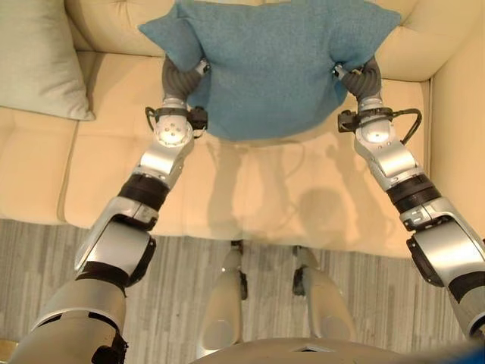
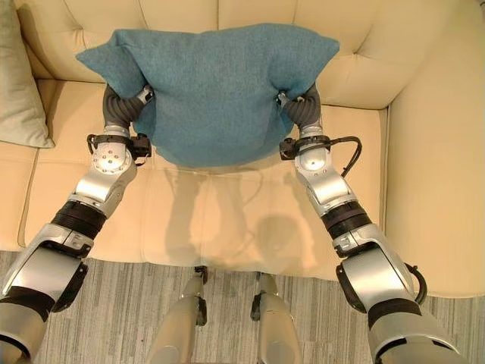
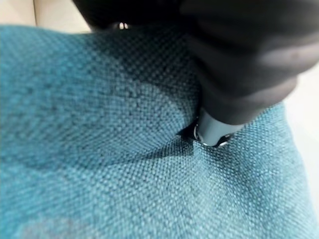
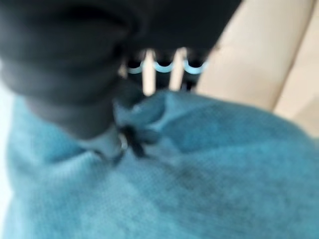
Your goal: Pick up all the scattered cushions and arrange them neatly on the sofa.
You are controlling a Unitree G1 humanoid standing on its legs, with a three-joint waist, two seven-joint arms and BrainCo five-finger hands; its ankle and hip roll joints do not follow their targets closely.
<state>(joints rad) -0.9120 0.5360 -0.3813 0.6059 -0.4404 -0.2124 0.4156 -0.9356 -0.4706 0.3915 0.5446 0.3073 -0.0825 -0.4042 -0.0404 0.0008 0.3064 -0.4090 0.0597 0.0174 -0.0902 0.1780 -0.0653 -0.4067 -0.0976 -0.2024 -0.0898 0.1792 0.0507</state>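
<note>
Upper centre: teal cushion [image 1: 269, 64] held up over cream sofa [image 1: 265, 182] seat.
left hand [image 1: 184, 77]: pinching cushion's edge.
right hand [image 1: 361, 77]: pinching opposite edge.
Tip: lower level, lean it on backrest, release together.
Upper left: pale cushion [image 1: 38, 53] already placed.

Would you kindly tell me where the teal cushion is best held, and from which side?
Take the teal cushion at its two side edges, one hand coming in from each side, as the left hand and right hand do here, each pinching an edge. It is wide and soft, and its corners flop over the wrists, so a single middle grip would likely let it fold.
</note>
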